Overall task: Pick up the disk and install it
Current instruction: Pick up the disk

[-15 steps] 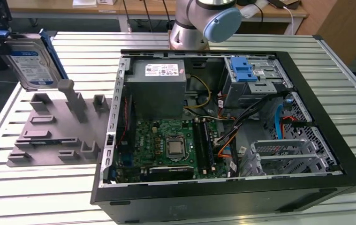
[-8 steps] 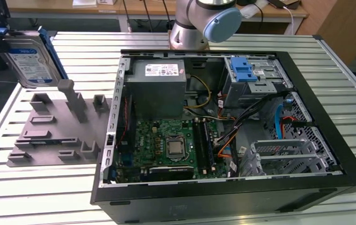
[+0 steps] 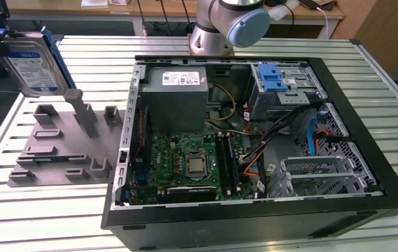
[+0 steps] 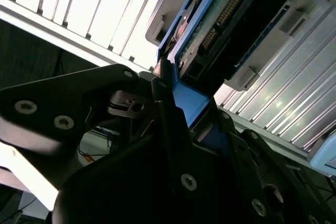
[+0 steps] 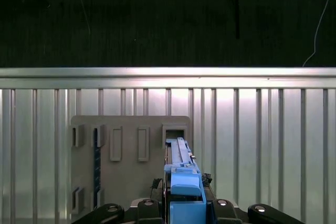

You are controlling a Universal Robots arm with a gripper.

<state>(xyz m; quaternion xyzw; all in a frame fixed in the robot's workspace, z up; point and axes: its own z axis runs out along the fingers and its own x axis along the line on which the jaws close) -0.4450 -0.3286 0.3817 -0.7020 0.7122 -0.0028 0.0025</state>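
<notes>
- Held aloft: disk (image 3: 34,65), upright over the desk's (image 3: 45,220) far corner on the exterior view's left, just above the grey slotted holder (image 3: 66,142).
- Fingers (image 4: 167,114) pinched narrow on its blue carrier frame (image 4: 191,103).
- Likely risk: slip or tilt from gripping one plastic end only, then a snag on the computer case (image 3: 255,226) wall or drive cage (image 3: 282,84).
- Second wrist view: circuit-board underside; exterior view: label face instead.

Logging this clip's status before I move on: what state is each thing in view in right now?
disk: held upright in the air, above the grey holder, outside the case.
gripper: shut on the disk's blue carrier frame.
computer case: lying on its side, open, insides exposed.
drive cage: mounted inside the case.
grey holder: lying flat beside the case, not holding the disk.
</notes>
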